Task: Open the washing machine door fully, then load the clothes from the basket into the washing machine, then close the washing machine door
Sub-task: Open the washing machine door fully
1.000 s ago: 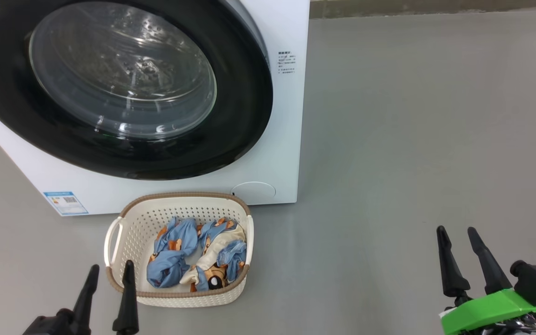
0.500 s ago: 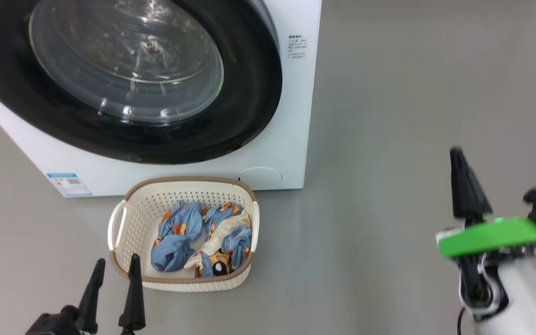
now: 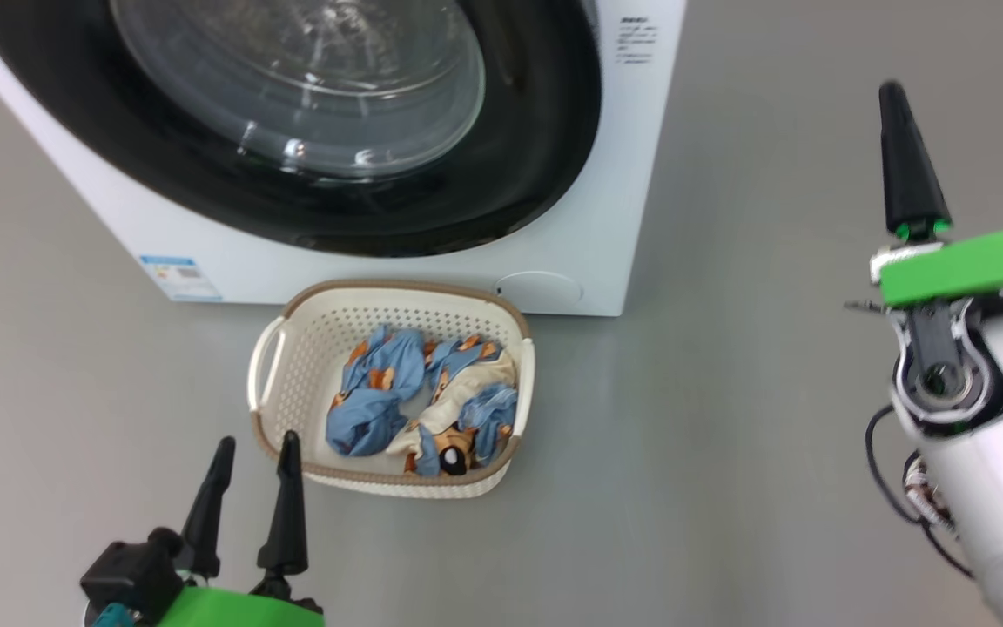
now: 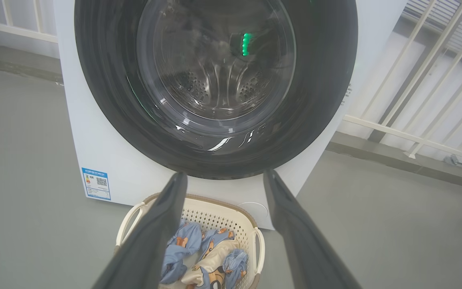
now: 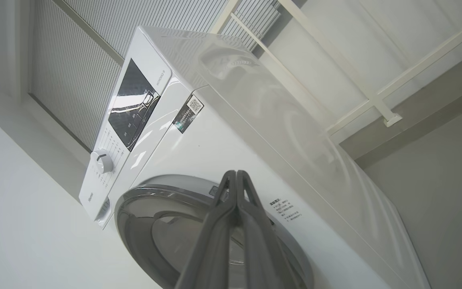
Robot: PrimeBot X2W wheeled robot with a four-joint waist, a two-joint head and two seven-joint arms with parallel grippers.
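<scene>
- While the left hand (image 3: 258, 440) hangs with its two tapered dark fingers spread, near the basket (image 3: 406, 289), the right hand (image 3: 895, 96) is raised off to the machine's right, its fingers pressed together into one spike and holding nothing.
- Glossy black-rimmed, with bulging clear glass, the washing machine door (image 3: 545, 174) lies shut against the boxy white washing machine (image 3: 641, 218).
- Perforated cream plastic with a brown woven-look rim, the basket sits on the smooth grey floor (image 3: 728, 435) just before the machine.
- Crumpled blue and cream bear-print clothes (image 3: 380, 409) lie inside the basket.
</scene>
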